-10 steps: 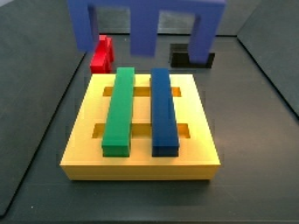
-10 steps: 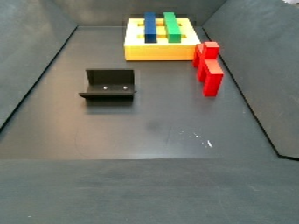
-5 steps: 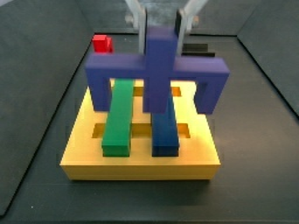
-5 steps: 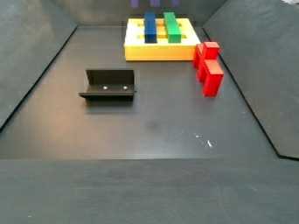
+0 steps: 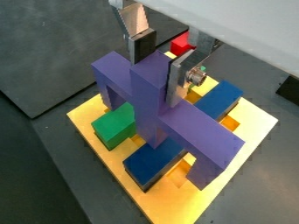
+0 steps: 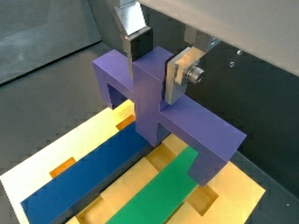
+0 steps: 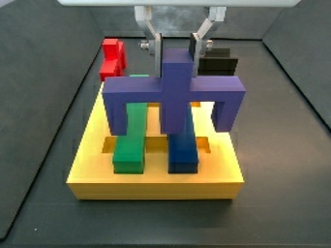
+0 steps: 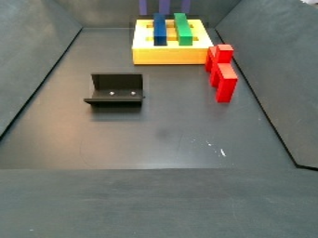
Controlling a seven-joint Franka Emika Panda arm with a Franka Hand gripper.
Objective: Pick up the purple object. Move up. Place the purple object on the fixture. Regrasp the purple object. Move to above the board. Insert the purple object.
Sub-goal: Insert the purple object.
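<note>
Hand [image 7: 176,44] clamped on purple object [image 7: 176,97].

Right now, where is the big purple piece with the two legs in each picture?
Wrist view: the blocky purple piece fills the middle, held by the gripper.
Wrist view: middle, over the long blue bar.
Side view: centre, straddling both bars.
Side view: only its tips peek at the top edge.
Shared landmark: the yellow slotted board.

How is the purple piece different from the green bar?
The purple object is held up by the gripper above the board; the green bar lies flat on the board. The purple object has a wide bar with legs hanging down; the green bar is one plain straight strip. Both look blocky and solid-coloured.
</note>
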